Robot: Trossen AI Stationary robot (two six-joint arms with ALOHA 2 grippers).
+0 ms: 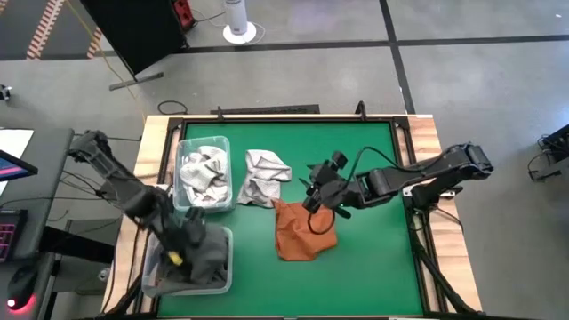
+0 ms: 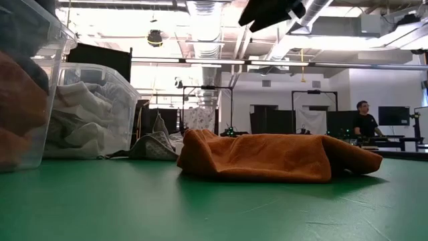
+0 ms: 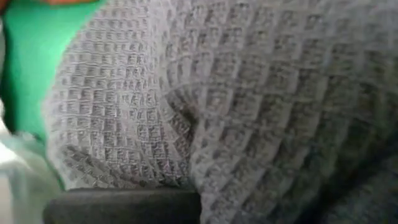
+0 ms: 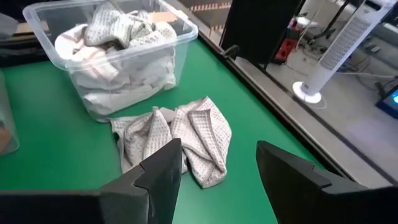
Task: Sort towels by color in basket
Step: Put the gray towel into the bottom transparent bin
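The left gripper (image 1: pixel 191 242) is moving above the bin (image 1: pixel 160 283) at the front-left corner, buried in a dark grey towel (image 3: pixel 249 106); whether it grips is unclear. The right gripper (image 4: pixel 217 165), jaws apart and empty, hovers mid-bench above the rust-orange towel (image 1: pixel 300 233).

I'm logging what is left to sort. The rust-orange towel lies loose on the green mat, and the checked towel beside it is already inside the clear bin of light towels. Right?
Not quite. The checked towel is not in the clear bin; it lies crumpled on the green mat just outside it, as the right wrist view shows. The rust-orange towel does lie loose on the mat, under the open right gripper.
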